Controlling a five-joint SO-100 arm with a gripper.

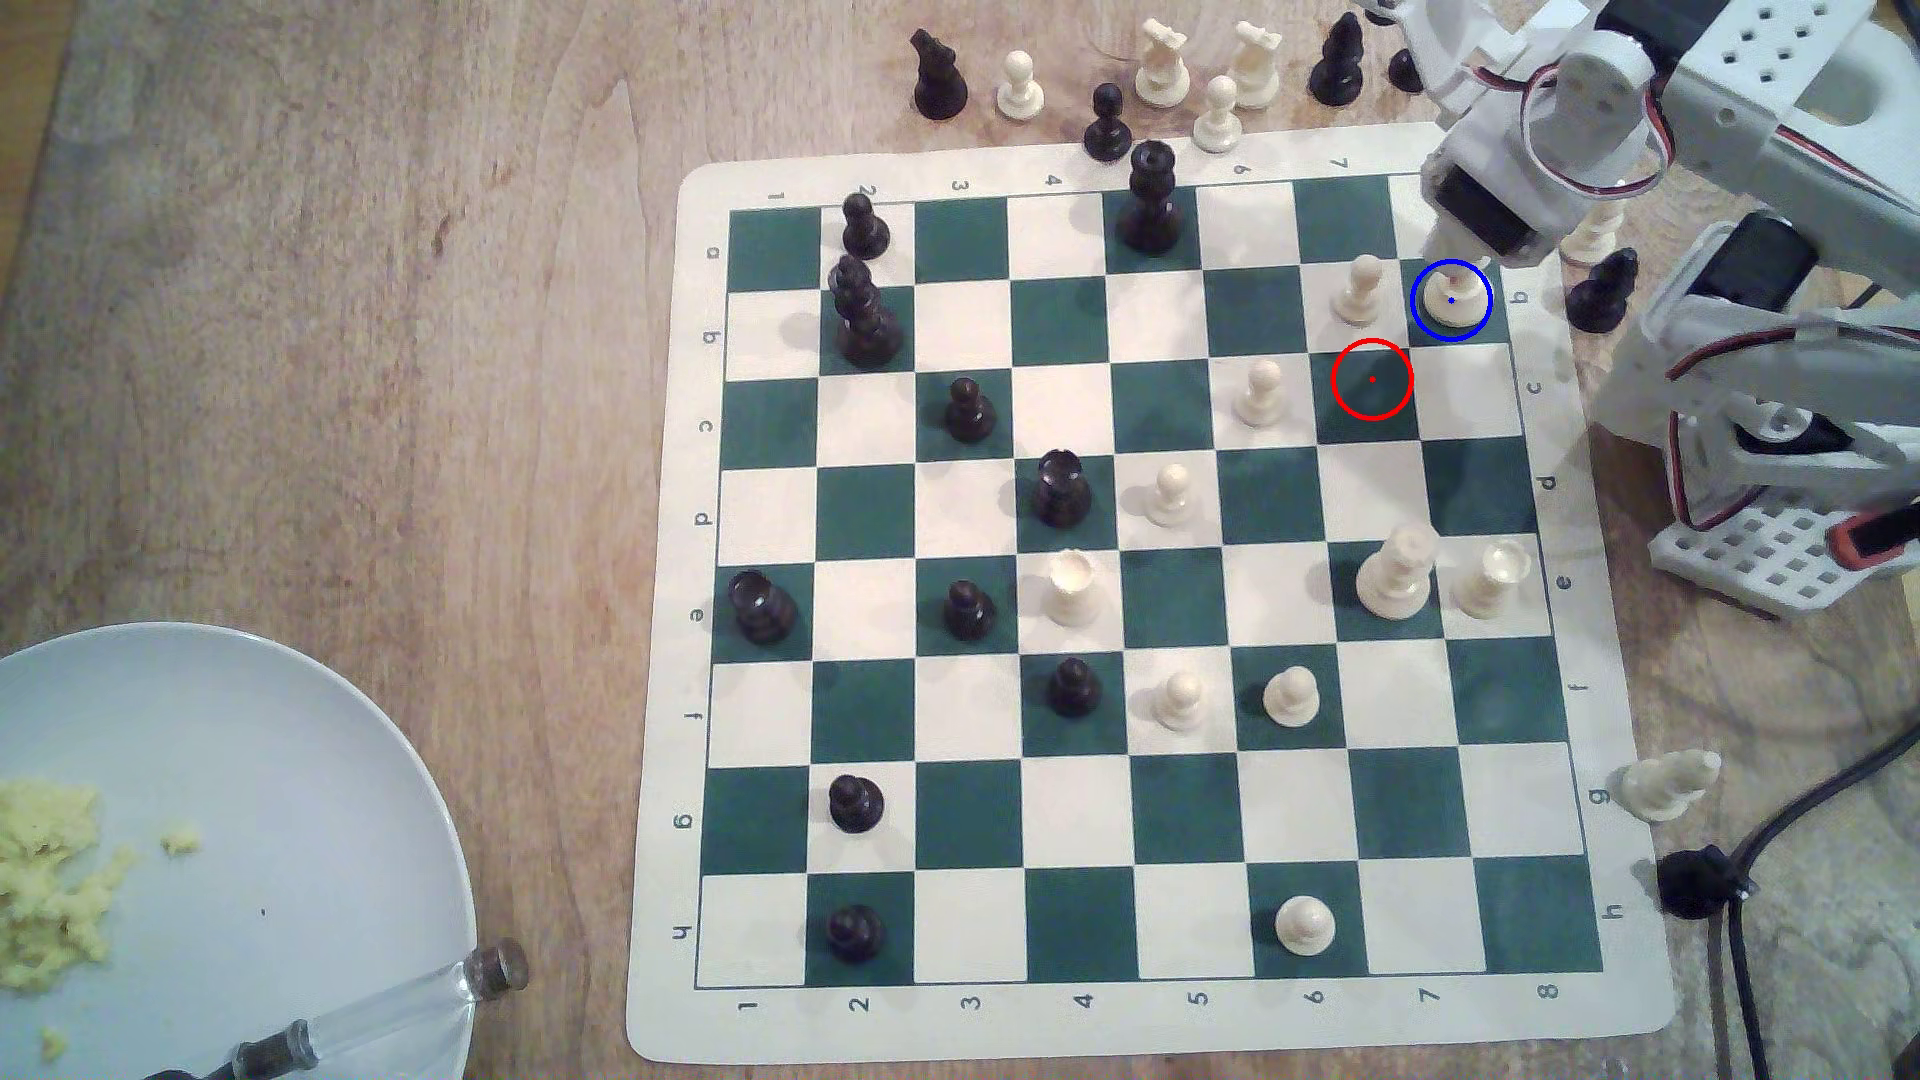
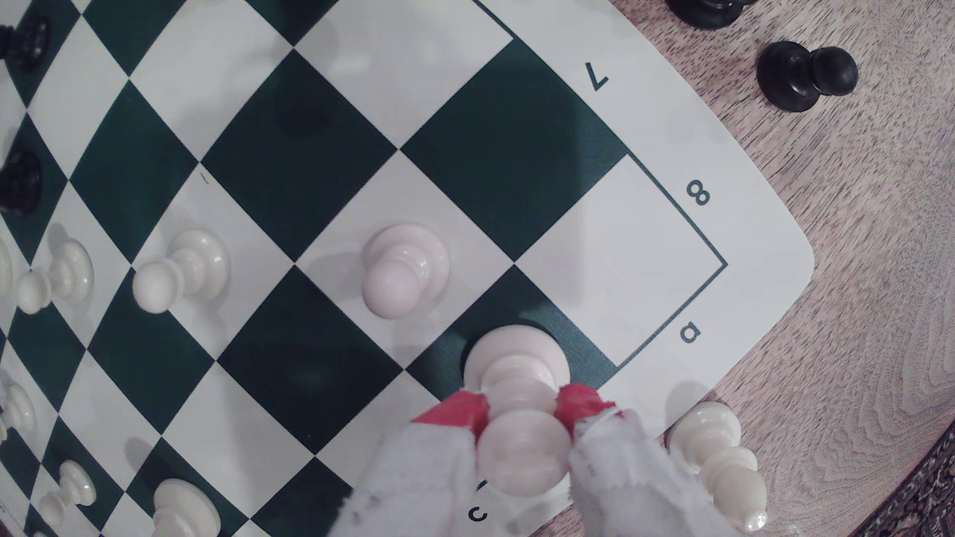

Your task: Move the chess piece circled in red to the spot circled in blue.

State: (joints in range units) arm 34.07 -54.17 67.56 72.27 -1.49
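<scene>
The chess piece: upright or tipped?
Upright: the chess piece stands on the spot, its base flat, with the tool around its neck.

the chess mat (image 1: 665,727) carries printed border marks: numbers 1 to 8 along its near edge and again along the far edge, letters a to h down both sides. the wrist view reads 7, 8, a, c.

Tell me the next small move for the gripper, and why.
Probably open the gripper and lift straight up. The chess piece already stands upright on the spot, the red-circled square is empty, and the red fingertips clamp its neck.
</scene>
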